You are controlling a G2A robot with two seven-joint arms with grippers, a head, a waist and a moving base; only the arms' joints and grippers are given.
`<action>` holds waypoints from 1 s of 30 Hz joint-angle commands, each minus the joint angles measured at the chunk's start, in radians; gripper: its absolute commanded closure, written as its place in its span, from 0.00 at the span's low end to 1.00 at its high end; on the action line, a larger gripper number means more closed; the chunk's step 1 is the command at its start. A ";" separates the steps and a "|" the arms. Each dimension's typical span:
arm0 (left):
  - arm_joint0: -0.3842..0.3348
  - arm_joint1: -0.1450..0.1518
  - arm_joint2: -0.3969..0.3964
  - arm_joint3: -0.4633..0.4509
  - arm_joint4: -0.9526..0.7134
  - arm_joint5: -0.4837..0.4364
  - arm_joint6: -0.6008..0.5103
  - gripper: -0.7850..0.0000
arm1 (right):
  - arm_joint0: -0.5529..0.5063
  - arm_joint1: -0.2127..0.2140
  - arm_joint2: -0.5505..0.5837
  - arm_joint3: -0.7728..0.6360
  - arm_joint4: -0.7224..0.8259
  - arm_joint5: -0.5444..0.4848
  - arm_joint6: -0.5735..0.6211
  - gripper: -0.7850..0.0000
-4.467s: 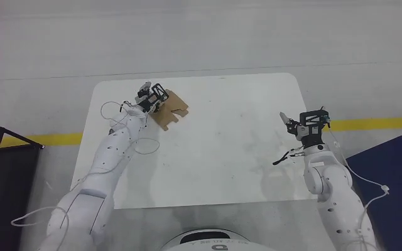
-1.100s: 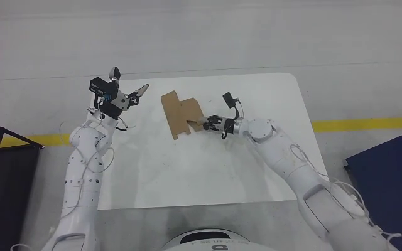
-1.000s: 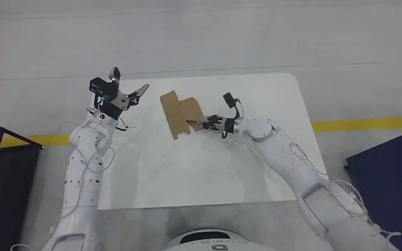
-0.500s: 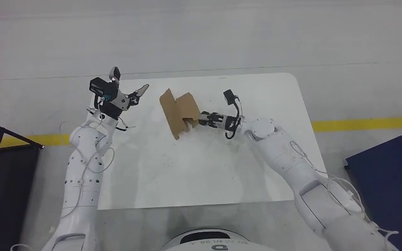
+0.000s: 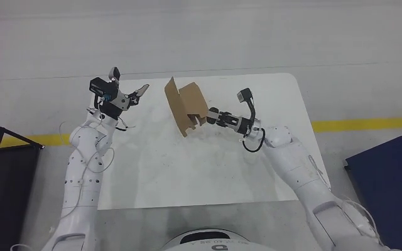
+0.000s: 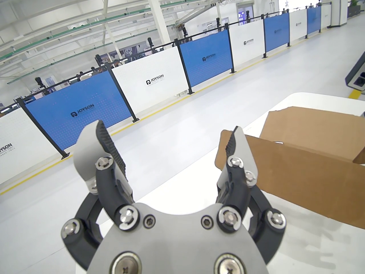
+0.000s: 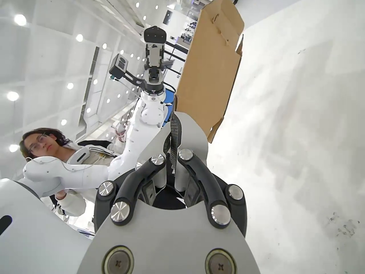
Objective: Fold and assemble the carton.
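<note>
There is print on the row of fence panels point(image 6: 171, 66) in the left wrist view. Each panel carries a small logo mark followed by one short brand word in dark capitals, set near its middle. It shows plainly on the near blue panel point(image 6: 79, 113), the white panel point(image 6: 155, 81), the next blue panel point(image 6: 209, 57) and the farther white panel point(image 6: 248, 42). The cut-off white panel point(image 6: 7, 155) at the picture's edge shows only the end of the word. On the panels farther down the row the print is too small to make out.
</note>
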 commanded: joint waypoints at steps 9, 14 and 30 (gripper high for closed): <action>0.024 -0.005 -0.001 0.050 -0.196 -0.076 0.021 0.00 | -0.055 0.002 0.020 -0.085 0.079 -0.073 -0.036 1.00; 0.019 0.006 0.006 0.087 -0.306 -0.320 0.053 0.00 | -0.102 0.014 0.049 -0.159 0.265 -0.127 0.099 1.00; -0.015 0.009 0.030 0.173 -0.446 -0.450 0.010 0.00 | -0.130 0.028 0.061 -0.268 0.414 -0.068 0.166 1.00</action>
